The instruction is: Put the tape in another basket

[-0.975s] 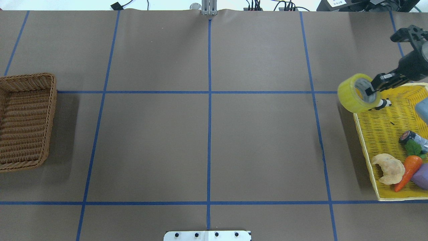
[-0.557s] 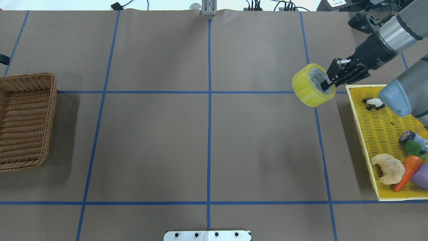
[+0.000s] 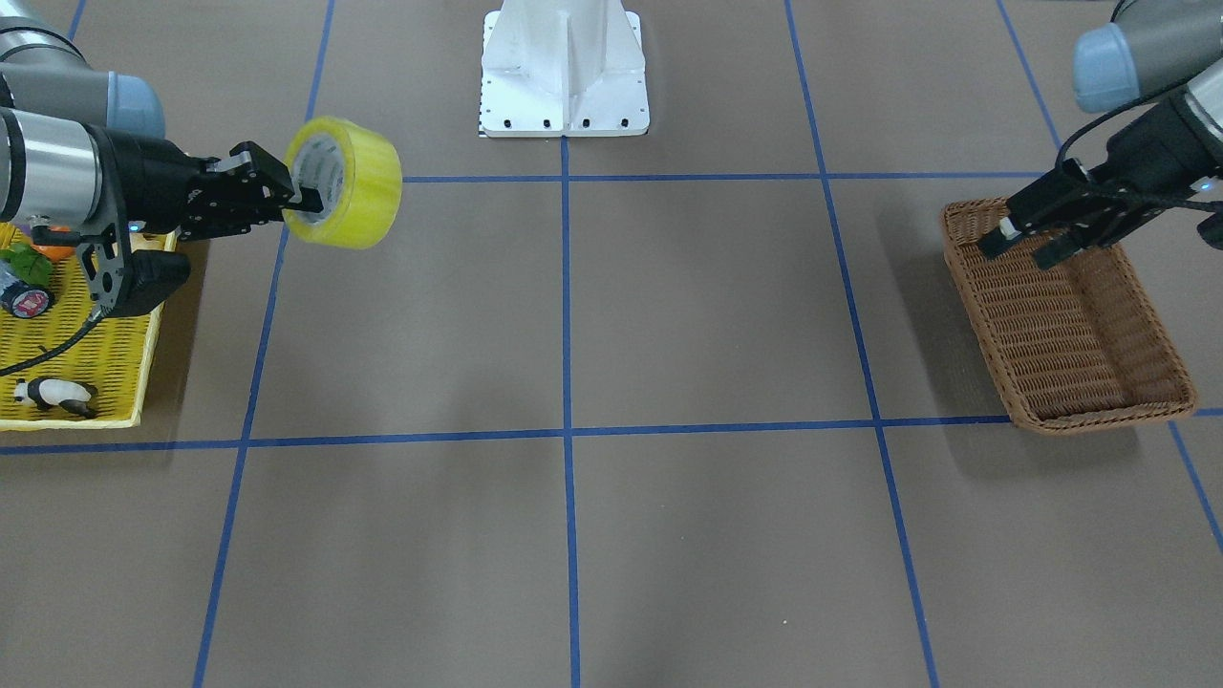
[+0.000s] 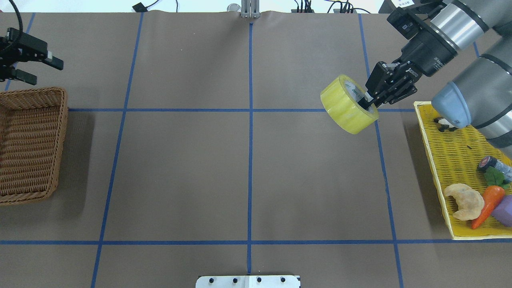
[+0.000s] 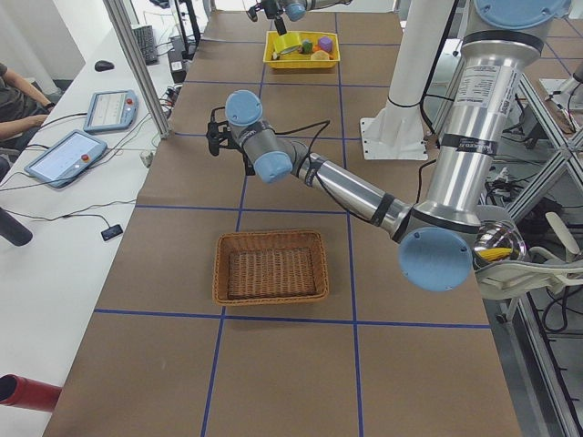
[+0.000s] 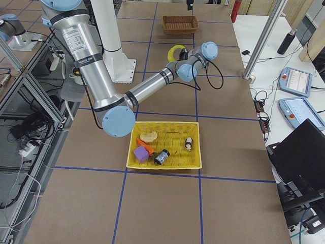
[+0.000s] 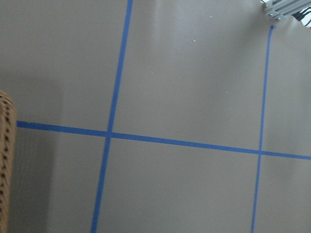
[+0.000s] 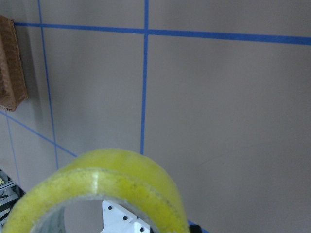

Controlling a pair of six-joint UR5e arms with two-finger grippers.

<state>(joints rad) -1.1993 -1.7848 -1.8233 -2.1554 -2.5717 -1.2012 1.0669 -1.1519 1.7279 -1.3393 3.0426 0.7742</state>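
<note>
The tape, a wide yellow roll with a white core, hangs in the air over the table, left of the yellow basket. My right gripper is shut on the roll's wall, one finger inside the core; both also show in the front view, the gripper and the tape. The right wrist view shows the tape close up. The brown wicker basket lies at the far left and holds nothing that shows. My left gripper is open and empty, above that basket's far corner.
The yellow mesh basket at the right edge holds a croissant, a carrot, a purple block, a small bottle and a panda figure. The robot's white base stands mid-table on its side.
My right arm has carried the tape leftward, away from the yellow basket and out over the table. My left gripper has come into view beyond the wicker basket.
</note>
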